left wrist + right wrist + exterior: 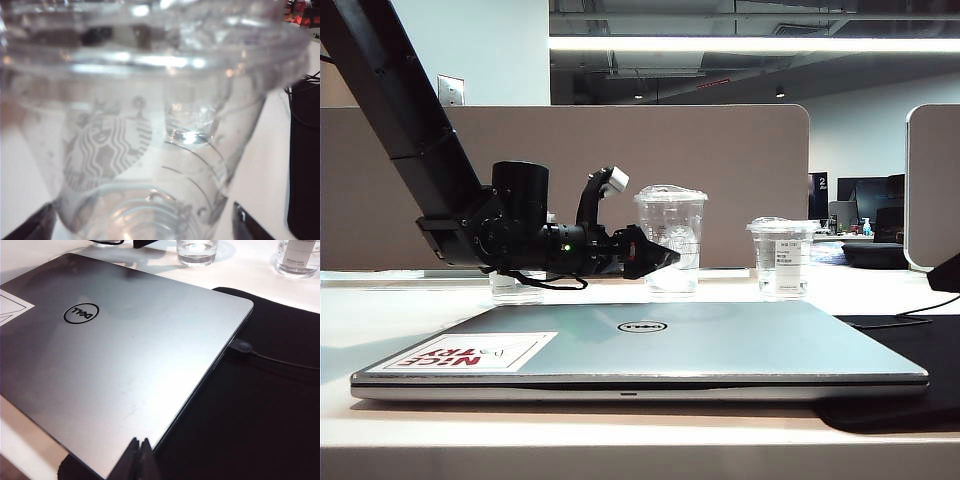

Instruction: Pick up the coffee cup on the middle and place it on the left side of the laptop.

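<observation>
Reaching step: the left gripper, jaws spread, brackets the coffee cup at twelve o'clock beyond the laptop. Next, squeeze gently. The right gripper, pinched closed, hovers over the mat beside the laptop.

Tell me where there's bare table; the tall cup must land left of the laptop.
Bare strip left of the laptop, front of the short cup. Crowded behind: left hand open at the coffee cup. Right hand shut above the mat beside the laptop.

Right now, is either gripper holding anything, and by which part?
Nothing held. The left gripper is open around the cup's lower body, not closed; the right gripper is shut, empty, over the mat beside the laptop.
</observation>
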Available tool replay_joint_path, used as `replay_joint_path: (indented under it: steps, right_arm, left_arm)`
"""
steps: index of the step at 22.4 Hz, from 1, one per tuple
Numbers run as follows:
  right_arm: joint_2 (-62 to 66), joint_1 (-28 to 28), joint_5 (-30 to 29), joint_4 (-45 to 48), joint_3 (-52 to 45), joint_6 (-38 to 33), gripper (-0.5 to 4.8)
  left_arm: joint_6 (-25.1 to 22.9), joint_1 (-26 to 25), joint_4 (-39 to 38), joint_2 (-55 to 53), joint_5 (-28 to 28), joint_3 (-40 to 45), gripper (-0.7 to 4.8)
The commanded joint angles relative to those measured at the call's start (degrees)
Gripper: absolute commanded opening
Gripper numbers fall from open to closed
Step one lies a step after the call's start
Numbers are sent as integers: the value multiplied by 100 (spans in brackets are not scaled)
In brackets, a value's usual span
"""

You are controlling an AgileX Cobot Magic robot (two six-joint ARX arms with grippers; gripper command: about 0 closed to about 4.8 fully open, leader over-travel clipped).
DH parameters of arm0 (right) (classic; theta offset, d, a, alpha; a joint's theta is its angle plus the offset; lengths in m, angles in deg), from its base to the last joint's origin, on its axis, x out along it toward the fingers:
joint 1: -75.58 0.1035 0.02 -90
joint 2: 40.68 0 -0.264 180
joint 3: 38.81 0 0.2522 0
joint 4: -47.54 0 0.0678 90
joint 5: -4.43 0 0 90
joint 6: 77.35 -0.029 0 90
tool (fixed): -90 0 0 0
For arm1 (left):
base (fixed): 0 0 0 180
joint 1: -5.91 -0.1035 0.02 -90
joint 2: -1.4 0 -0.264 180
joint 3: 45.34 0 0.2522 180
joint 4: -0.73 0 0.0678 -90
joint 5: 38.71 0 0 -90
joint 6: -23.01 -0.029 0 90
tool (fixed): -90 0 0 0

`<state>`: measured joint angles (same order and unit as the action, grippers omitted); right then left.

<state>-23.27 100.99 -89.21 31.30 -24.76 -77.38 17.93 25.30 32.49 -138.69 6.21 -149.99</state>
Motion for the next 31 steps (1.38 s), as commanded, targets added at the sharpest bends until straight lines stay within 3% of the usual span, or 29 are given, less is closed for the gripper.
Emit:
replay_joint_path:
  steps: [1, 11, 14, 31]
  right_arm:
    - [-2, -4, -13, 101, -22, 4, -5]
    - [2, -2, -13, 101, -22, 7, -5]
    - [9, -2, -13, 101, -22, 7, -5]
    - [28, 0, -13, 101, -22, 7, -5]
  left_arm:
    - [-35, 7, 85, -24, -90, -57, 479]
    - [-28, 7, -92, -42, -319, -175, 479]
    - [48, 7, -326, -205, -686, -575, 479]
    - [122, 17, -560, -450, -767, -901, 479]
